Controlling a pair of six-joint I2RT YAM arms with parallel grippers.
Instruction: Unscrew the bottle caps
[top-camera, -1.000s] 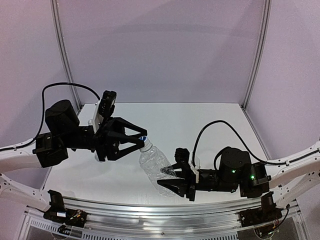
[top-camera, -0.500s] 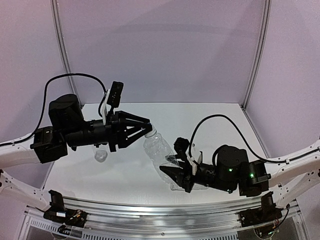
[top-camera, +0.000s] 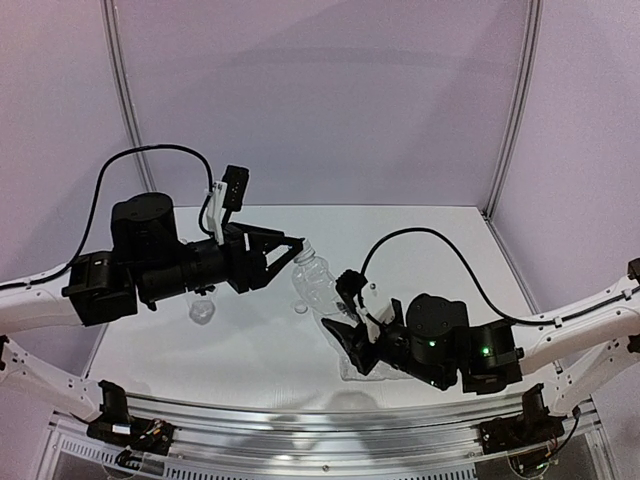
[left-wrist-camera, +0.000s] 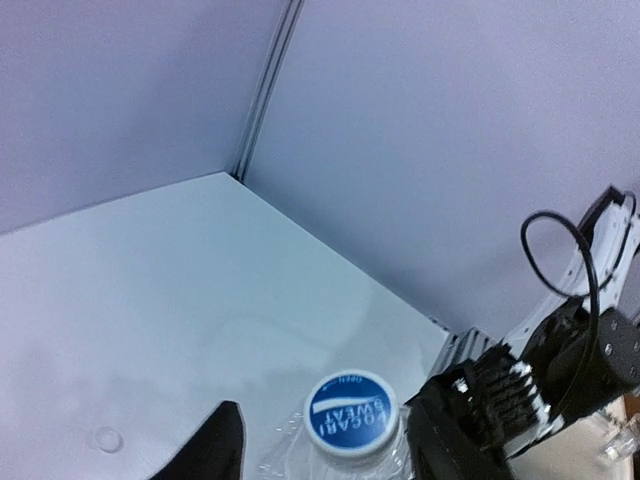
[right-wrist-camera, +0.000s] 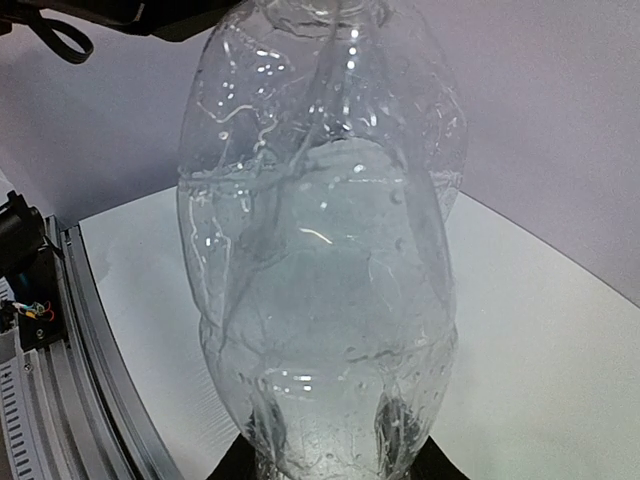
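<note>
Step in hand: unscrewing the blue-topped cap (left-wrist-camera: 348, 412) on the bottle (top-camera: 312, 280) held up over the table (top-camera: 420, 240).

Your right gripper (top-camera: 348, 325) is clamped on the bottle's base end. The right wrist view shows dark fingers (right-wrist-camera: 250, 455) pinching the crinkled bottom, with the clear body filling the frame. The bottle is off the table and tilted, its neck pointing up-left toward your left arm.

Your left gripper (top-camera: 290, 252) is at the neck. In the left wrist view its jaws straddle the cap and stand part open. One finger is clearly apart from the cap with a gap showing. The other is just beside it, and I can't tell if it touches. So nothing is gripped on the left. The cap sits on the neck, and I can't tell from here whether its thread is loosened.

My read is that this is the gap between twists, with the cap not off yet.

For the next move, centre the left jaws on the cap rim and close firmly. Then rotate the wrist while the right holds the bottle from spinning. The bottle is thin and crinkled, so it will likely squash or slip if the right grip is weak.

A second bottle (top-camera: 203, 309) lies on the table under your left arm, so the task looks well short of done. A small round thing (left-wrist-camera: 105, 438) sits on the table. It may be a loose cap, but it is too small to tell.
</note>
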